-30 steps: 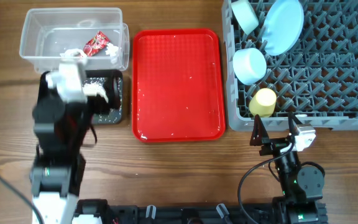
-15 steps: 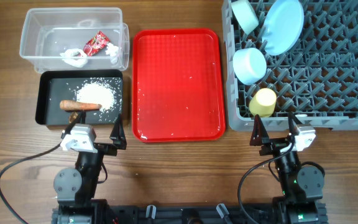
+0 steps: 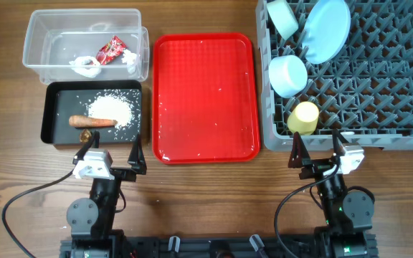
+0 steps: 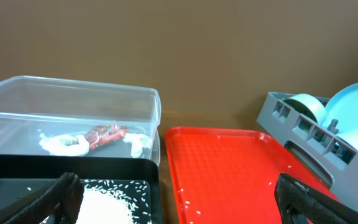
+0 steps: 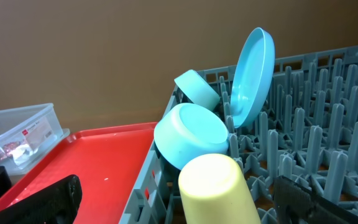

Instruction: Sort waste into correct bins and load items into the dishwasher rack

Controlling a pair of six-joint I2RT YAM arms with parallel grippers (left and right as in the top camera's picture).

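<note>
The left gripper (image 3: 110, 154) at 7 o'clock and the right gripper (image 3: 317, 153) at 5 o'clock both sit spread open and empty.

Risk: the cup (image 3: 303, 118) stands slightly tilted at the rack's (image 3: 393, 138) 7 o'clock corner and may tip if nudged. The plate (image 3: 327, 29) leans at 12 o'clock.

Counted in the rack: 1 plate, 2 bowls (image 3: 287, 75) seen, 1 cup.

The clear tub (image 3: 41, 21) holds 1 wrapper (image 3: 110, 50) and 2 paper wads (image 3: 84, 66). The black tub (image 3: 54, 104) holds 1 carrot (image 3: 92, 121), 1 rice heap (image 3: 112, 110) and 1 scrap (image 3: 84, 134).

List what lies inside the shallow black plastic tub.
It holds an orange carrot, a heap of white rice grains and a small brown scrap. Anything beneath the rice is covered.
</note>
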